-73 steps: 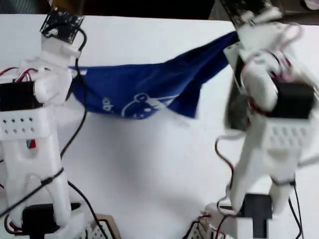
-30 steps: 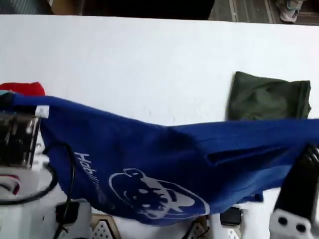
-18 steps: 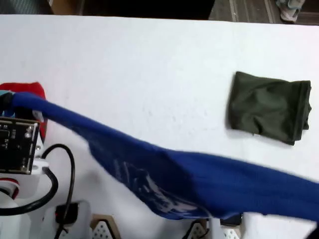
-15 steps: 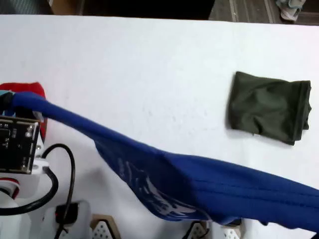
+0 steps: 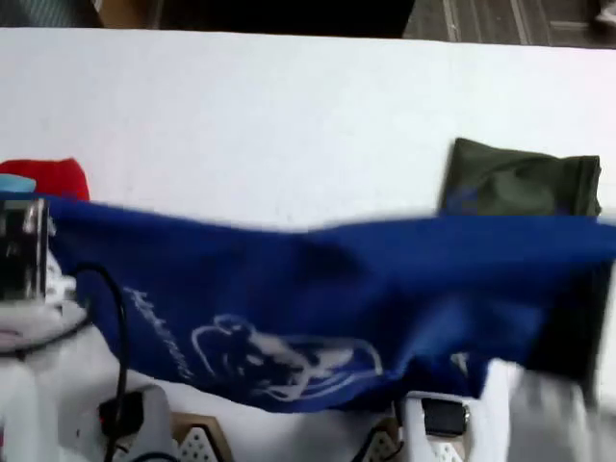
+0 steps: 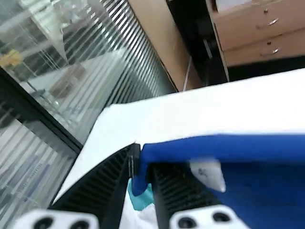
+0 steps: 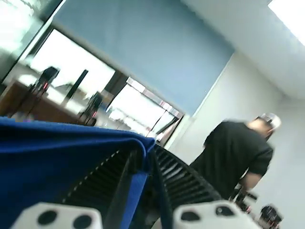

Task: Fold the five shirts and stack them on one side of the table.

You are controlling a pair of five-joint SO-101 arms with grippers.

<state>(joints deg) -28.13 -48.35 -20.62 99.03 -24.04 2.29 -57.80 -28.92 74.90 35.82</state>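
Note:
A blue shirt (image 5: 318, 298) with a white print hangs stretched across the front of the table between the two arms. My left gripper (image 6: 142, 177) is shut on one end of the blue shirt (image 6: 228, 157). At the other end my right gripper (image 7: 143, 176) pinches the blue shirt (image 7: 52, 152), shut on it. A folded dark green shirt (image 5: 525, 183) lies on the white table (image 5: 289, 125) at the right. Red cloth (image 5: 46, 178) lies at the left edge, half hidden by the blue shirt.
The left arm's white body (image 5: 29, 318) stands at the front left with a black cable (image 5: 120, 327). A blurred white arm body (image 5: 539, 414) shows at the front right. Bare table spreads behind the shirt.
The blue shirt has swung up from a slanting hang to a level, taut stretch, its right end raised. It now covers the lower edge of the green shirt.

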